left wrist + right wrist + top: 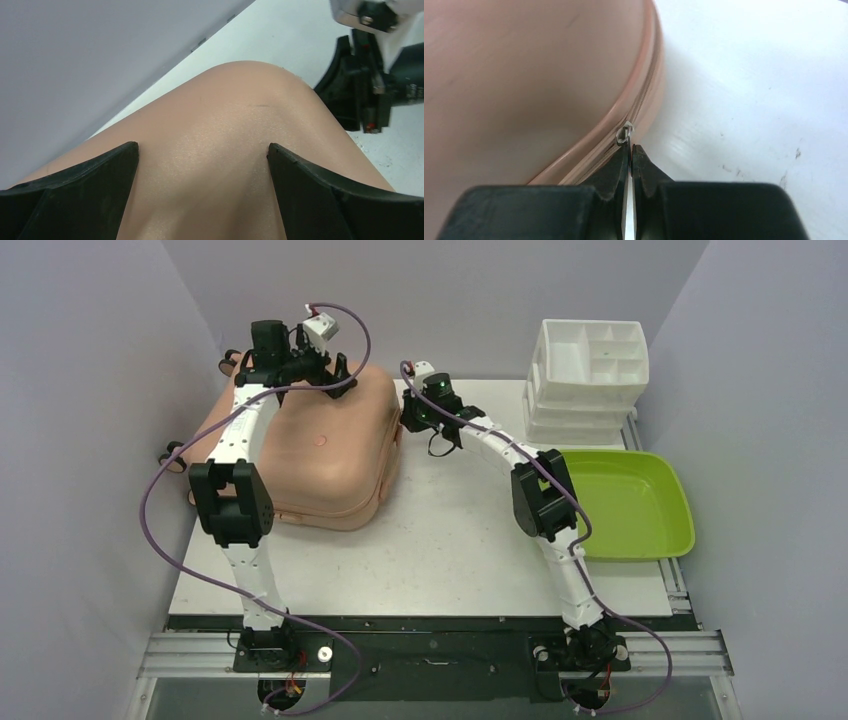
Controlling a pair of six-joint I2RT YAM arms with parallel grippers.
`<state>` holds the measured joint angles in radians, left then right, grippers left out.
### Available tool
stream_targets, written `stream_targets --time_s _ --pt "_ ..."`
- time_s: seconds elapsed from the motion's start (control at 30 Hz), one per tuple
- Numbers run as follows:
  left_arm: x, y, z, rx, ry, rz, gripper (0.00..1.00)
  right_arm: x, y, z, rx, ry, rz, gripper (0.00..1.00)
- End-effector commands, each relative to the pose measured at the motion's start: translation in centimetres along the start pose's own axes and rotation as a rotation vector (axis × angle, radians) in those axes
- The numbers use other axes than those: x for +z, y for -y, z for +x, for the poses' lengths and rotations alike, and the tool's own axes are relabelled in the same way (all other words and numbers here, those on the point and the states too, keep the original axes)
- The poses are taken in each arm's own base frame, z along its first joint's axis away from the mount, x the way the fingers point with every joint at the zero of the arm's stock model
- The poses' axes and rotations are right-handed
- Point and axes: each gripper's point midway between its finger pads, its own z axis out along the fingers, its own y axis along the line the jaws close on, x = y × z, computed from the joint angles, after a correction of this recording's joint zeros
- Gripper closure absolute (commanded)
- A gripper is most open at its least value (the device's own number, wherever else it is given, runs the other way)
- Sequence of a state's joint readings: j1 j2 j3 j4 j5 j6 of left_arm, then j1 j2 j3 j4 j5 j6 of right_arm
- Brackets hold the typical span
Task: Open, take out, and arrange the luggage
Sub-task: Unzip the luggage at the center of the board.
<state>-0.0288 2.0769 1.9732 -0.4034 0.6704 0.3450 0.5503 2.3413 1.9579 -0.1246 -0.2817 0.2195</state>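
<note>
The salmon-pink luggage point(310, 455) lies flat and closed at the table's back left. My left gripper point(332, 375) is open and rests over the case's far right corner; in the left wrist view the pink shell point(210, 150) fills the space between its spread fingers point(90, 185). My right gripper point(408, 412) is at the case's right side, by the zip seam. In the right wrist view its jaws are closed on the small silver zipper pull point(624, 134) on the seam of the luggage point(524, 80).
A white compartmented drawer organizer point(588, 375) stands at the back right. A lime-green tray point(630, 505) lies in front of it, at the right edge. Grey walls close in the left, back and right sides.
</note>
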Motion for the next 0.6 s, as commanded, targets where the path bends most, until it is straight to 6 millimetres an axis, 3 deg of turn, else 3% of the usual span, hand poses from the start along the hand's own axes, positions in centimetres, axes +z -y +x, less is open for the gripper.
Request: stream_targets --time_s 0.0,0.2,0.37,0.43,0.5,0.53,0.57 --pt "0.2 8.1 14.9 -0.253 -0.444 0.23 0.0 0.9 5.2 -6.8 0.04 0.193 0.151 1.0" --pt "-0.8 10.8 15.4 -0.231 -0.47 0.3 0.0 2.1 6.8 -10.5 0.095 0.355 0.213 1.0" --pt "-2.0 11.8 14.1 -0.218 -0.443 0.334 0.02 2.5 6.1 -12.8 0.035 0.47 0.158 1.0" --pt "-2.5 10.8 12.5 -0.202 -0.404 0.284 0.03 2.6 5.3 -12.4 0.007 0.459 0.1 1.0" --pt "-3.3 8.0 10.2 -0.207 -0.33 0.161 0.02 2.2 4.5 -11.8 0.001 0.44 0.036 1.0" --pt "-3.9 5.7 8.2 -0.232 -0.255 0.062 0.03 1.9 4.1 -11.6 -0.001 0.435 0.002 1.0" --pt "-4.4 3.7 7.6 -0.235 -0.242 -0.047 0.03 1.4 4.5 -11.1 0.014 0.417 0.001 1.0"
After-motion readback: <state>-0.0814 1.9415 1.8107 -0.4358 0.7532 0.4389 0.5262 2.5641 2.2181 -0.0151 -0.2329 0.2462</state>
